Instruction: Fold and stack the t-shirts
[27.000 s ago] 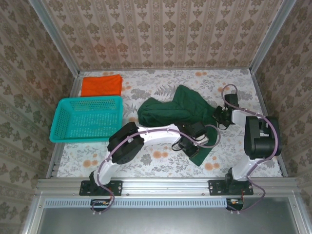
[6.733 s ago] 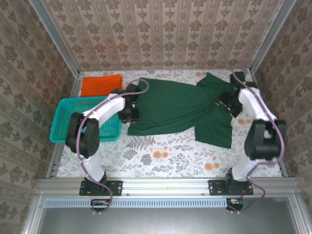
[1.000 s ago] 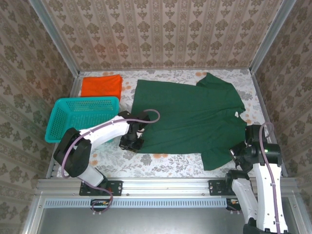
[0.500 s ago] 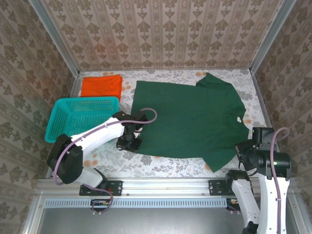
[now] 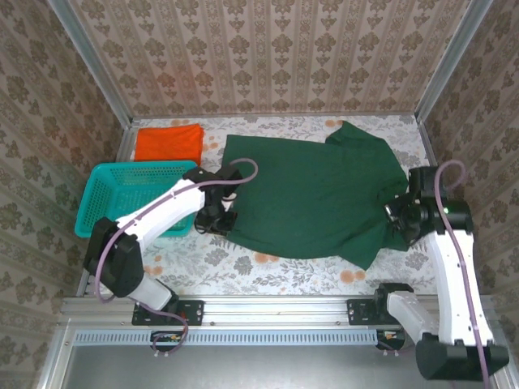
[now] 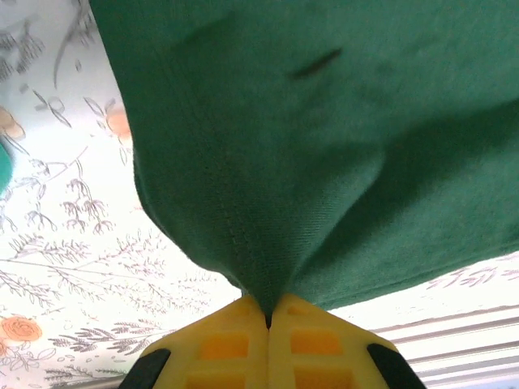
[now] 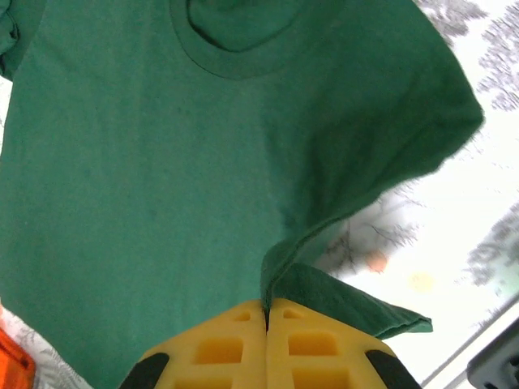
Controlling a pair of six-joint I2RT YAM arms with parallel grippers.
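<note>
- Floral-print table (image 5: 268, 271), closed in by patterned wall panels (image 5: 268, 57) on three sides.
- Dark green t-shirt (image 5: 316, 194) is spread mostly flat across the middle and right of the table, with the collar (image 7: 235, 49) toward the right and one sleeve pointing at the far edge.
- The shirt's near-left hem corner is pinched by the left gripper (image 5: 220, 223). The jaws are fully closed on the cloth, and fabric is bunched into a fold right at the yellow pads (image 6: 223, 344).
- The near-right sleeve area is pinched by the right gripper (image 5: 395, 212). Its jaws are clamped tight on a raised fold, and the collar is seen beyond it in the right wrist view.
- The cloth is drawn up into a ridge at both grips. It is clear of the table there.
- Orange t-shirt (image 5: 168, 143) is laid folded at the far-left corner, near the green shirt but not touching it.
- Teal mesh basket (image 5: 146, 166) is set just in front of the orange shirt at the left edge, beside the left arm.
</note>
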